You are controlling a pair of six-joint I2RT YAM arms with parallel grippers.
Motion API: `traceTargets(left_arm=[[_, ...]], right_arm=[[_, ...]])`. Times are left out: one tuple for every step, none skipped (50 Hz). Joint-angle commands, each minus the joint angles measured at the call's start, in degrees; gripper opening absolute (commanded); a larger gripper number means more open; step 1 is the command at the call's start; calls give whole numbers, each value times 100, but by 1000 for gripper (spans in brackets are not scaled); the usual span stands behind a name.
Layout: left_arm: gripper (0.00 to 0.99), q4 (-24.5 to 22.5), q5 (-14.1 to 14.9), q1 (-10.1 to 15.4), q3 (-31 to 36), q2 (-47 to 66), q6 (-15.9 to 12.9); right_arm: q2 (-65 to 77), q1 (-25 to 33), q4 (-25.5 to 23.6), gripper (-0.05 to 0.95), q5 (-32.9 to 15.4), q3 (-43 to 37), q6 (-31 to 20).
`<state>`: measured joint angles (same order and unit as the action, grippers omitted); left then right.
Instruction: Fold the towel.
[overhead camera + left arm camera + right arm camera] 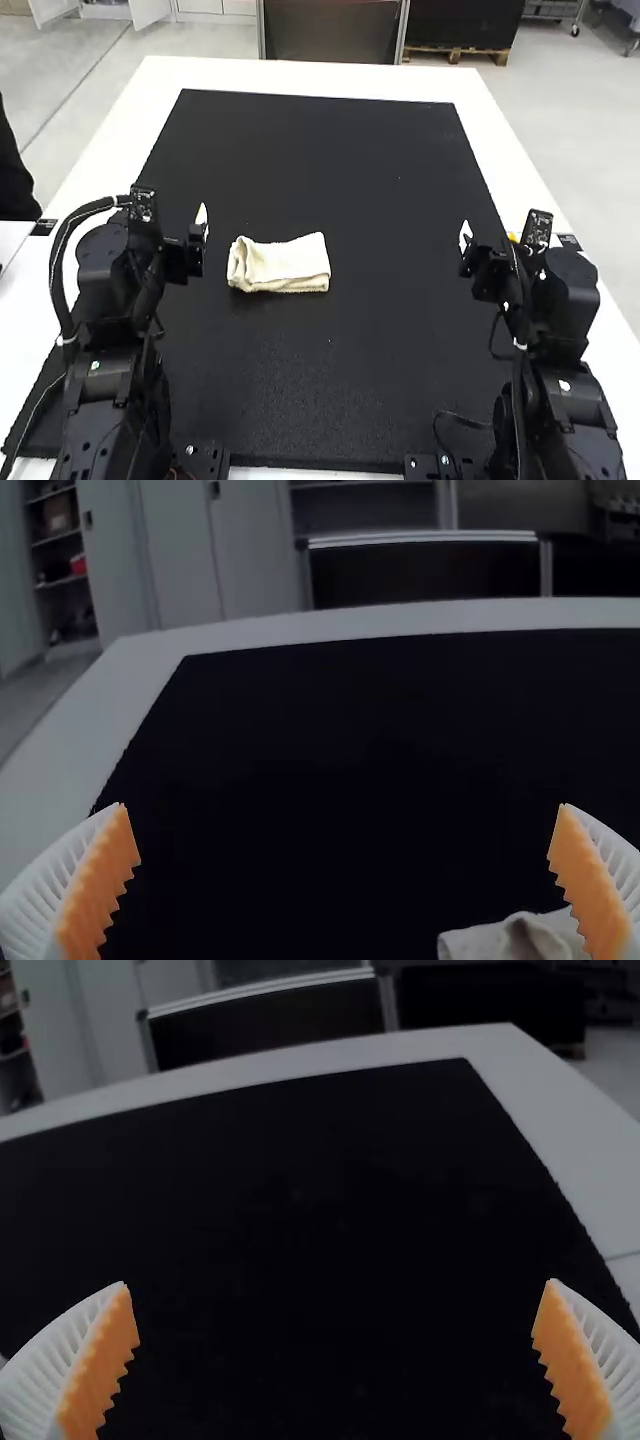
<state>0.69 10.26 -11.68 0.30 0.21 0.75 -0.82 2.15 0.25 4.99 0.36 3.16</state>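
Counter [300, 75]: white, black mat [330, 150] on it, side edges partly hidden
Towel [290, 262]: on mat, folded, layer count unclear; cut off in left wrist view
Left gripper [202, 220]: near towel, jaws open
Right gripper [465, 236]: jaws open, wide mat span to towel

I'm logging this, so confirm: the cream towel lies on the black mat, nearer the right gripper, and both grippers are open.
Wrong side: the high view shows the cream towel nearer the left gripper. It lies on the black mat; that gripper and the right gripper are open.
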Motion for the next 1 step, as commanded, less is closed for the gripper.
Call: traceTargets(left_arm=[[962,-25,-59,-27,-30,-30,171]], right_arm=[[64,66,-52,913,-95,-36,-52]])
